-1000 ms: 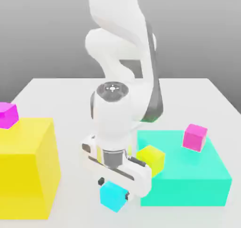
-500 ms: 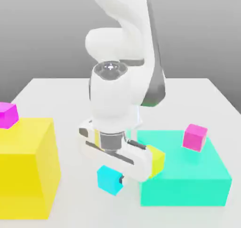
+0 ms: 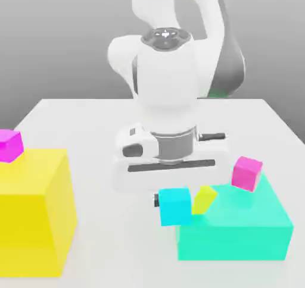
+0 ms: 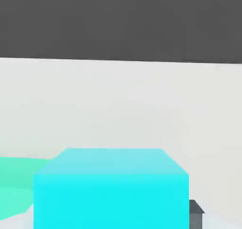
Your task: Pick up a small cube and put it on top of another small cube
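Small yellow cube [image 3: 204, 199]: near side hidden behind small cyan cube [image 3: 175, 206].
Gripper fingers: one dark tip [image 4: 196, 213] visible, remainder behind the cyan cube.
Large yellow block [image 3: 36, 212]: cut off at exterior view's left edge.
Arm [image 3: 173, 19]: upper links cut off at top edge.

White rounded arm [image 3: 170, 72] w/ dark grey joint sections, grey wrist ring, white boxy hand.
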Controlling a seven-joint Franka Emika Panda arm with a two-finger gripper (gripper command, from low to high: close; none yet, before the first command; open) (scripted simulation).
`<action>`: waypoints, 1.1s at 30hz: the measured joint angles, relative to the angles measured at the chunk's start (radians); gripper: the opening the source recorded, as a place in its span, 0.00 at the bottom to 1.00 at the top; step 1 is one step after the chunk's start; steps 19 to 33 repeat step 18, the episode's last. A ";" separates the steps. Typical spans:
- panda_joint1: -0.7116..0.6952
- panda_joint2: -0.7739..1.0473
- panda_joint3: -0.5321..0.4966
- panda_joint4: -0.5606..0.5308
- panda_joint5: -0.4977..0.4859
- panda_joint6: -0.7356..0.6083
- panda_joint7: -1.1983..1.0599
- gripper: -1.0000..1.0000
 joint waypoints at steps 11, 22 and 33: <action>0.268 -0.329 0.193 -0.177 0.096 -0.123 -0.041 0.00; 0.259 -0.224 0.233 -0.228 0.091 0.034 -0.026 1.00; 0.259 -0.224 0.233 -0.228 0.091 0.034 -0.026 1.00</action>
